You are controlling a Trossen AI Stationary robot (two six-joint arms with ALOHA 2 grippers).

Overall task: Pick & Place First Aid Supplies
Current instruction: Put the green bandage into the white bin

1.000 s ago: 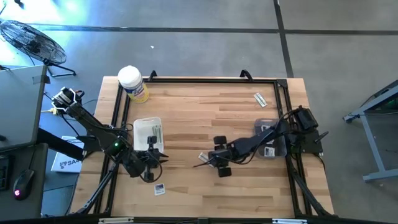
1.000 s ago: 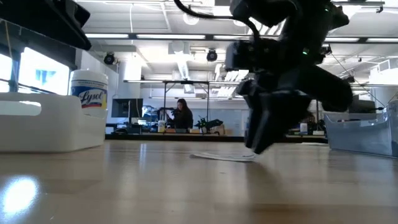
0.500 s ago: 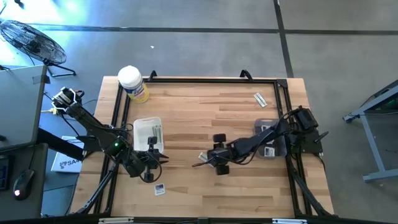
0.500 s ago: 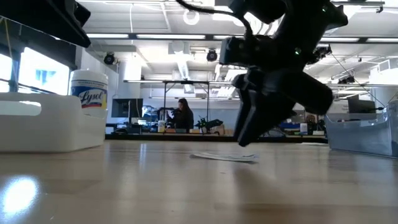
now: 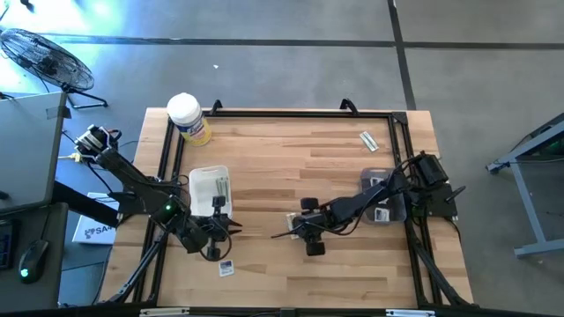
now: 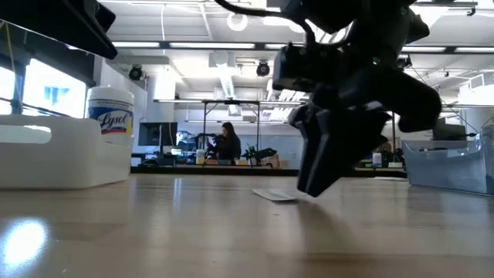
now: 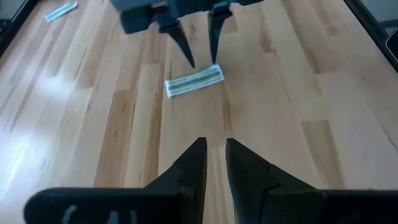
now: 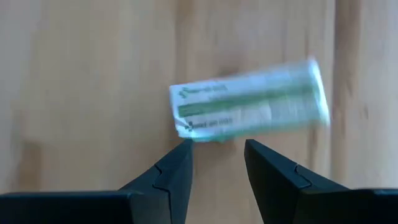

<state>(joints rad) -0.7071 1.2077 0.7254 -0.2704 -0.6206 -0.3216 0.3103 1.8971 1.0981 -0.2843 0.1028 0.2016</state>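
Lying flat on the bare wood near the table's middle, your greenish-tan strip (image 8: 249, 102) sits at the right gripper (image 5: 292, 231)'s fingertips, whose jaws stand parted just short of it, holding nothing. From the strip, the left gripper (image 5: 231, 225) is at nine o'clock, fingers nearly together and empty, beside the white tray (image 5: 199, 180) that holds packets. A blue-printed white square (image 5: 226, 268) lies at seven o'clock near the table edge. Another strip (image 5: 368, 140) rests at one o'clock, far off. The clear bin (image 5: 394, 211) stands at three o'clock, the yellow canister (image 5: 188, 118) at eleven.
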